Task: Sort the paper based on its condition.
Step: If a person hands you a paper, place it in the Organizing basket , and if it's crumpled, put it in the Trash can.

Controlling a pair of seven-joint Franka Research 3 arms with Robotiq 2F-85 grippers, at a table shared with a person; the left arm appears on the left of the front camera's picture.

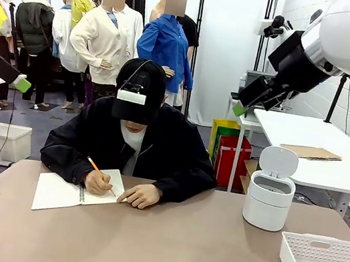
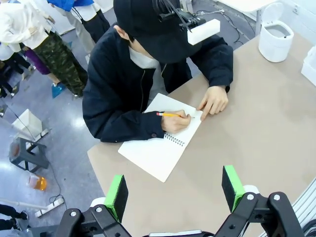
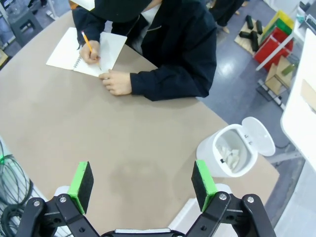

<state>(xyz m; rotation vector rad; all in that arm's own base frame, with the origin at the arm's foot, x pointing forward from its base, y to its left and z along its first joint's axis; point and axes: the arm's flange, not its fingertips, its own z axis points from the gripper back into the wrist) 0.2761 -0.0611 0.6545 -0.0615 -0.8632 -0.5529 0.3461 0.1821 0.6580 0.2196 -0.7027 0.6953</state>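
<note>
Both the left gripper and the right gripper hang empty above the tan table with jaws wide apart, while the crumpled white paper wads lie inside the open white cylindrical bin at the far right, probably feather-light, soft and springy, best pinched gently across a wad's middle.

My left claw and right claw are black with green pads; the worktop beige; bin, paper wads, notebook, perforated basket white; pencil orange.
</note>
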